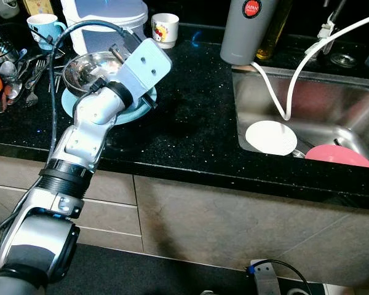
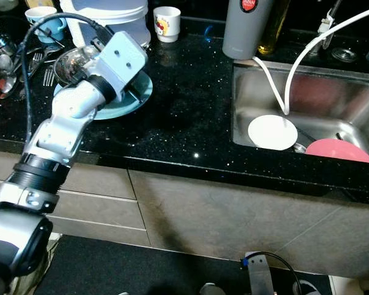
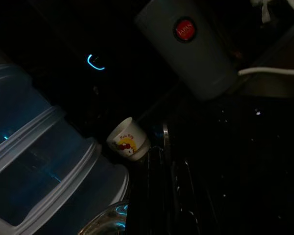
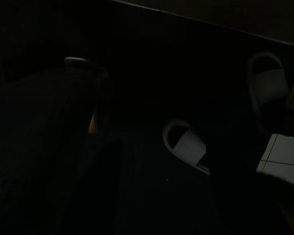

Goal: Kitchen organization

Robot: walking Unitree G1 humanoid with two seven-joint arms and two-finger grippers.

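Left tool (image 1: 120, 52) over steel bowl (image 1: 93, 67) on teal plate (image 1: 135, 104); grip state unclear.

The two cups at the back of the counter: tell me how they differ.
The blue and white mug has a handle at its side; none can be seen on the white cartoon cup. The mug stands left of the big white plastic container, by the cutlery rack; the cartoon cup stands to the container's right, nearer the grey flask. The cartoon cup bears a red and yellow picture; the mug has blue patterning. Both stand upright on the black counter.
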